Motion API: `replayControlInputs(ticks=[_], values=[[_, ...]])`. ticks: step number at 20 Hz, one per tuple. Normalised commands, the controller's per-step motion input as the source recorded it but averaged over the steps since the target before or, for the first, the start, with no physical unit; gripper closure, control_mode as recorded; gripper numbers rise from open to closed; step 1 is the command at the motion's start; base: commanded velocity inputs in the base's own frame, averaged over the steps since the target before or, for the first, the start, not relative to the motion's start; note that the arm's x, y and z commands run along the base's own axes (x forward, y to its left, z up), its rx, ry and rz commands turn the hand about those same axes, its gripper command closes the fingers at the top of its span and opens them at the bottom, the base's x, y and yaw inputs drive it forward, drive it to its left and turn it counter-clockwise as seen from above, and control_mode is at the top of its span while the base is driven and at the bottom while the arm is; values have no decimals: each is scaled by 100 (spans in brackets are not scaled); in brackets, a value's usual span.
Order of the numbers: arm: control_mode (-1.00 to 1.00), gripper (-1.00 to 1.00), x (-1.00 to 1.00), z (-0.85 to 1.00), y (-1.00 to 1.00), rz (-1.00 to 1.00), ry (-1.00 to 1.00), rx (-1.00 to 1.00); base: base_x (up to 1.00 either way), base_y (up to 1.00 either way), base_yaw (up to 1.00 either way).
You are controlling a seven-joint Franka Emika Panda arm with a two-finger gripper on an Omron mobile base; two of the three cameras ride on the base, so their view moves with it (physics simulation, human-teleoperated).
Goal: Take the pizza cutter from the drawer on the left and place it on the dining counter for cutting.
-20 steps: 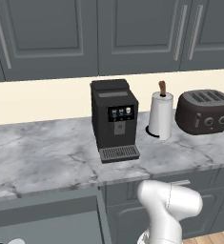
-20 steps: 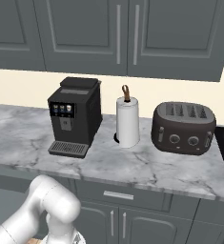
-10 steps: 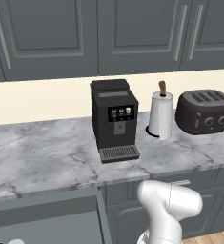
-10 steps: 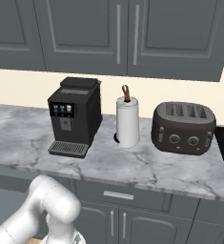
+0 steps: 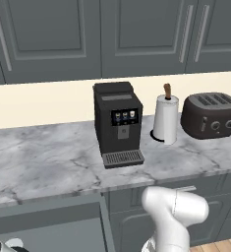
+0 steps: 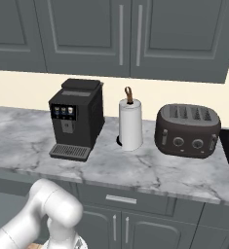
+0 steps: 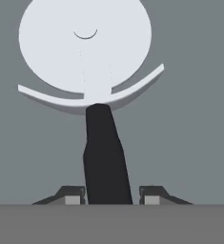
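Right at my gripper (image 7: 108, 199), the black handle of the pizza cutter (image 7: 98, 109) runs up between my two fingertips (image 7: 72, 198), one on either side of it but not tight against its flanks. My jaws are open around that handle; I am not yet grasping the cutter. Beyond my fingertips the handle narrows slightly and meets the round silvery-white wheel blade, which spreads wide ahead of me, with a curved pale guard arcing beneath it on both sides. Under the cutter lies the flat grey floor of the drawer (image 7: 189, 119), so the tool sits inside the drawer, directly in front of my hand.

Farther out, from the base cameras, my white arm (image 5: 175, 216) bends down below a marble worktop (image 5: 43, 165). On that top stand a black coffee machine (image 5: 116, 123), a paper towel roll (image 5: 165, 118) beside it, and a dark toaster (image 5: 210, 115) further along. Dark grey cabinet doors (image 5: 136, 34) hang above them, over a beige backsplash (image 5: 38, 106).
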Motion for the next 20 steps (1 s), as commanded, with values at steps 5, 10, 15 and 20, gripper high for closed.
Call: replayControlInputs(ticks=[5,10,15,20], values=[[-100,100,0,74,-14,0,-1,0,0,0,0],[-100,100,-1,79,-24,0,0,0,0,0,0],[-100,100,0,83,-70,0,0,3,0,0,0],[-100,100,1,69,-81,0,0,9,0,0,0]])
